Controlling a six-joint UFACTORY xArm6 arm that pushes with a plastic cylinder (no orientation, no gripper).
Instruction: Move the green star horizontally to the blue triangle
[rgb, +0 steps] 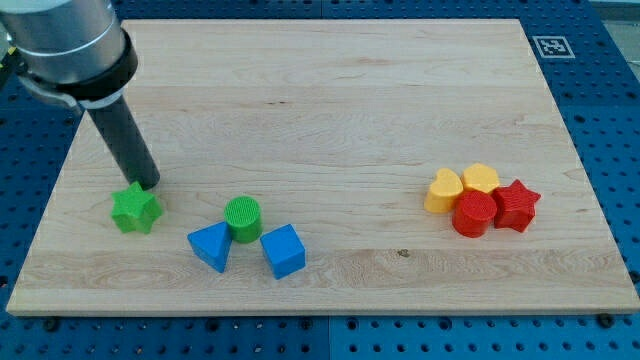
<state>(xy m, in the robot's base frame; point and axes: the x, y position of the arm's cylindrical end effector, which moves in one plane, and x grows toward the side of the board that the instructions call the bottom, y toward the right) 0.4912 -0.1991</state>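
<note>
The green star (135, 209) lies on the wooden board (330, 110) at the view's left. My tip (148, 185) rests just above the star's upper right edge, touching or nearly touching it. The blue triangle (210, 246) lies to the star's lower right, a short gap away. A green cylinder (243, 219) stands against the triangle's upper right, and a blue cube (283, 251) lies right of them.
At the view's right a tight cluster holds a yellow heart (443, 190), a yellow block (481, 179), a red cylinder (474, 214) and a red star (516, 205). A marker tag (551, 46) sits off the board's top right corner.
</note>
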